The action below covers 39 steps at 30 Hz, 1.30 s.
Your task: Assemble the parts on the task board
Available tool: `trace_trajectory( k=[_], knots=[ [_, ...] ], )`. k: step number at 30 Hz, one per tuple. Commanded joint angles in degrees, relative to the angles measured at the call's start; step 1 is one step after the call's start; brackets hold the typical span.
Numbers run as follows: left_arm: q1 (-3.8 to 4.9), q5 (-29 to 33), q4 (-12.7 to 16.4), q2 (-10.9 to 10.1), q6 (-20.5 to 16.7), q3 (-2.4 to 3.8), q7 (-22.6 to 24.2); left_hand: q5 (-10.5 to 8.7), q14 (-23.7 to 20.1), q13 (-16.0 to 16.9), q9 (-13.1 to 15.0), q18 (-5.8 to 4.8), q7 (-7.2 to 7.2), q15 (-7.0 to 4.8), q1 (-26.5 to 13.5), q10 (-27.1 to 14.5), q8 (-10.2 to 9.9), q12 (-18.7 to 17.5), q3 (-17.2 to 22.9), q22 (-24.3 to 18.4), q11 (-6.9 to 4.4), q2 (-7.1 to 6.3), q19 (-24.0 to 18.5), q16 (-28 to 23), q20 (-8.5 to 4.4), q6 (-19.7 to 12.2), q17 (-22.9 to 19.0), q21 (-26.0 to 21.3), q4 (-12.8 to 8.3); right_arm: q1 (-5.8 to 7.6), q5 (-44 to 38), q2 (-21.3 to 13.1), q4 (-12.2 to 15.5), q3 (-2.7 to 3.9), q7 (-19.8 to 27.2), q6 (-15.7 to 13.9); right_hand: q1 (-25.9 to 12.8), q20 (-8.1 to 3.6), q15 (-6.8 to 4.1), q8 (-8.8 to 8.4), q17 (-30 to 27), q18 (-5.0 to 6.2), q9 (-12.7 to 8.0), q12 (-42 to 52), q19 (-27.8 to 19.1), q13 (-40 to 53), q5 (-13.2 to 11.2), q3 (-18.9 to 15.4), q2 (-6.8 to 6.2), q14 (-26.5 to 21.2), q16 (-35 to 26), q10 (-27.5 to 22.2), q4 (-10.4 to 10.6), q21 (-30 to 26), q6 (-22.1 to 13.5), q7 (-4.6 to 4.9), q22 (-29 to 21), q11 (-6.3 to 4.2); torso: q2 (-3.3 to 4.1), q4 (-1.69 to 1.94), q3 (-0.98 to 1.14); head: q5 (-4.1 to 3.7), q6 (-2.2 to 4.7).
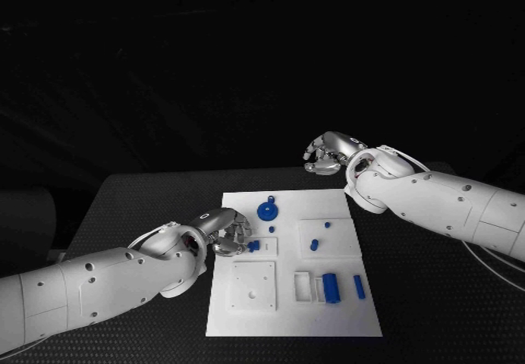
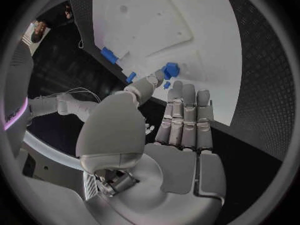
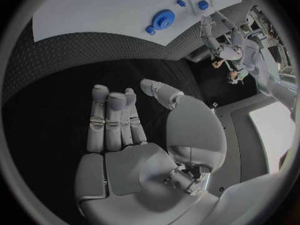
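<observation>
Task board [image 1: 293,322] lies in the middle of the black table [image 1: 143,197], its near edge toward the robot. Near that edge sit a white square plate [image 1: 253,285], a white frame [image 1: 302,284] and two blue bars [image 1: 331,287]. Farther up, at the board's left edge, the left hand [image 1: 222,230] rests with its fingers by a small blue block [image 1: 254,245]; the left wrist view shows the thumb tip close to that block [image 2: 170,70] and the fingertips short of it, with no grip on it yet. A blue peg [image 1: 314,244] and a blue gear [image 1: 267,210] stand beyond. Past the board's far right corner, the right hand [image 1: 328,154] hovers; the right wrist view shows its fingers [image 3: 109,117] straight, together, holding nothing.
</observation>
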Motion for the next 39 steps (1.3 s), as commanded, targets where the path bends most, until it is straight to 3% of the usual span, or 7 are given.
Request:
trace_trajectory(
  k=[1, 2, 10, 31, 39],
  knots=[
    [0.02, -1.9, -0.21, 0.38, 1.96, 0.01, 0.51, -0.2, 0.18, -0.11, -0.1, 0.32, 0.49, 0.17, 0.15, 0.36, -0.2, -0.18, 0.03, 0.11, -0.02, 0.04, -0.17, 0.21, -1.48, 0.01, 0.08, -0.3, 0.36, -0.02, -0.07, 0.05, -0.01, 0.03, 0.55, 0.63, -0.52, 0.21, 0.2, -0.3, 0.09, 0.88, 0.06, 0.06, 0.05, -0.1, 0.23, -0.13, 0.21, 0.28, -0.21, -0.17, -0.19, -0.22, 0.09, 0.39, 0.06, 0.2, -0.01, -0.03, 0.01, -0.1, -0.08],
    [0.02, -1.9, -0.34, 0.56, 2.12, 0.01, 0.35, -0.24, 0.29, -0.24, -0.21, 0.36, 1.04, 0.1, 0.01, 0.66, -0.18, -0.21, -0.07, 0.22, -0.12, 0.32, -0.05, 0.45, -1.54, 0.32, 0.22, -0.28, 0.83, -0.02, -0.07, 0.05, -0.01, 0.03, 0.55, 0.64, -0.52, 0.21, 0.2, -0.3, 0.09, 0.88, 0.06, 0.07, 0.05, -0.11, 0.23, -0.13, 0.22, 0.28, -0.21, -0.16, -0.19, -0.22, 0.08, 0.39, 0.07, 0.2, -0.03, -0.03, 0.04, -0.07, -0.09],
    [0.01, -2.03, -0.89, 1.11, 3.59, -0.01, -0.67, -0.18, 0.53, -0.36, -0.44, 0.4, 1.53, -0.1, -0.15, 1.27, -0.26, -0.07, -0.2, 0.46, -0.32, 0.81, 0.22, 0.95, -1.68, 0.66, 0.49, -0.19, 1.59, -0.02, -0.07, 0.15, 0.03, 0.03, 0.58, 0.67, -0.52, 0.21, 0.2, -0.3, 0.1, 0.88, 0.06, 0.07, 0.06, -0.12, 0.24, -0.13, 0.23, 0.28, -0.21, -0.16, -0.2, -0.22, 0.08, 0.39, 0.07, 0.2, -0.07, 0.03, 0.01, -0.23, -0.28],
    [-0.01, -2.25, -2.0, 2.11, 4.95, -0.01, -2.16, 0.05, 0.36, -0.29, -1.01, 0.28, 1.57, -0.4, 0.13, 1.5, -0.5, 0.48, -0.25, 1.07, -0.47, 2.55, 0.41, 2.02, -1.94, 1.39, 1.09, -0.09, 2.6, -0.02, -0.07, 0.16, 0.06, 0.03, 0.62, 0.63, -0.55, 0.2, 0.2, -0.29, 0.13, 0.88, 0.07, 0.13, 0.1, -0.18, 0.27, -0.15, 0.28, 0.32, -0.24, -0.14, -0.2, -0.25, 0.09, 0.38, 0.1, 0.2, -0.06, 0.01, 0.01, -0.34, -0.32],
    [-0.01, -1.04, -1.99, 2.09, 5.82, 0.02, -2.33, -0.01, 0.06, -0.31, -1.61, 0.2, 1.88, -0.44, -1.33, 1.12, -1.26, 0.72, -0.89, 1.34, -0.36, 1.76, 0.39, 2.27, -2.07, 0.76, 1.19, -0.36, 4.23, -0.02, -0.07, 0.1, 0.09, 0.03, 0.61, 0.63, -0.56, 0.2, 0.2, -0.29, 0.15, 0.88, 0.08, 0.15, 0.12, -0.21, 0.28, -0.15, 0.29, 0.33, -0.25, -0.14, -0.21, -0.27, 0.09, 0.38, 0.11, 0.2, -0.08, 0.04, 0.04, -0.46, -0.43]
  ],
)
